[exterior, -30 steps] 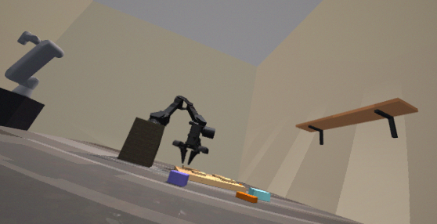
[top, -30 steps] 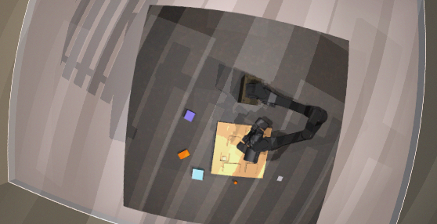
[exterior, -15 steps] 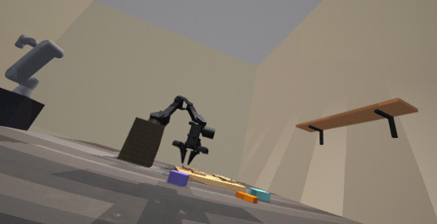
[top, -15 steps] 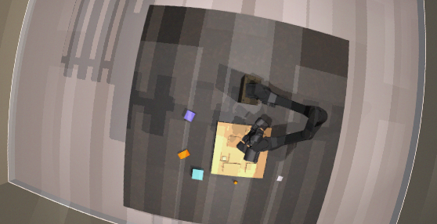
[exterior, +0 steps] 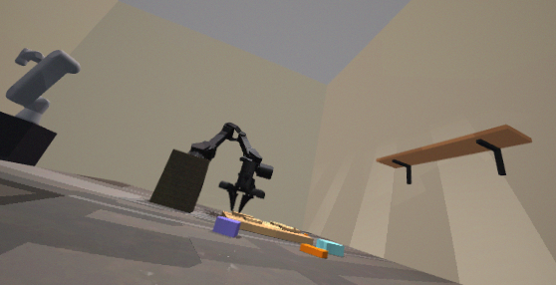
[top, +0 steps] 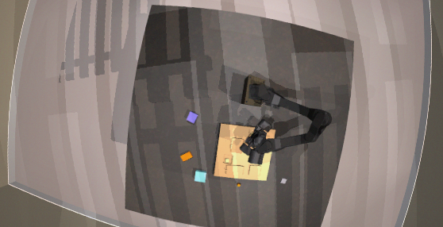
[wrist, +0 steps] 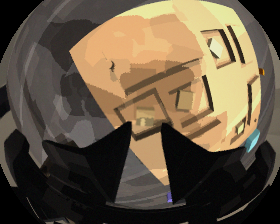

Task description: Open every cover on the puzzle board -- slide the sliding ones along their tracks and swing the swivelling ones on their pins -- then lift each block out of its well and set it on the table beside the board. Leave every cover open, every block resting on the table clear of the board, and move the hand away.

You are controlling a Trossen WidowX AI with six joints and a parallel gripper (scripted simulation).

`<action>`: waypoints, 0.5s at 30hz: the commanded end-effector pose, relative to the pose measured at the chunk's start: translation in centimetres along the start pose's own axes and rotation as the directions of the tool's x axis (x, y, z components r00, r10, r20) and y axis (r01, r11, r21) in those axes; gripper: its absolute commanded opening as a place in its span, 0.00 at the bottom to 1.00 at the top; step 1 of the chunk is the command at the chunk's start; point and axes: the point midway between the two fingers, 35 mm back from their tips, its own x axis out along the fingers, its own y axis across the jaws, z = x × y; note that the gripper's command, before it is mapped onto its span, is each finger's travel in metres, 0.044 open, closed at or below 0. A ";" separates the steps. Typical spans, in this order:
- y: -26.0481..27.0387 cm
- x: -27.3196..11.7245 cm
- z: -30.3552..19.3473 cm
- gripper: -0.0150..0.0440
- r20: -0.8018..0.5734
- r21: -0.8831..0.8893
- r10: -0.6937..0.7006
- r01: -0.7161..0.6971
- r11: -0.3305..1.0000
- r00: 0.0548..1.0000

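Observation:
The tan puzzle board (top: 222, 136) (exterior: 269, 230) (wrist: 91, 42) lies flat, with dark grooves and square outlines. My gripper (exterior: 236, 210) (wrist: 146, 126) is partly open and empty, pointing down just above the board's near edge. Between and beyond its tips a pale square piece (wrist: 145, 116) shows inside a square outline. Another pale square (wrist: 185, 100) is beside it, a whitish one (wrist: 216, 48) farther off and a small one (wrist: 240, 129) at the right. Whether these are blocks or cover knobs, I cannot tell. The arm hides part of the board in the top view.
Off the board lie a purple block (top: 192, 117) (exterior: 226, 226), an orange block (top: 186, 156) (exterior: 313, 250), a cyan block (top: 200, 176) (exterior: 330, 247), a tiny orange piece (top: 238, 185) and a small pale piece (top: 283, 181). The arm's pedestal (exterior: 179, 181) stands behind the board.

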 end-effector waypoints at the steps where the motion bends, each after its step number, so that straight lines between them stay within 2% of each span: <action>1: 0.2 0.5 0.0 0.50 0.003 0.008 0.007 -0.007 1.000 1.000; 15: 0.2 1.3 0.0 0.50 0.004 0.008 0.007 -0.007 1.000 1.000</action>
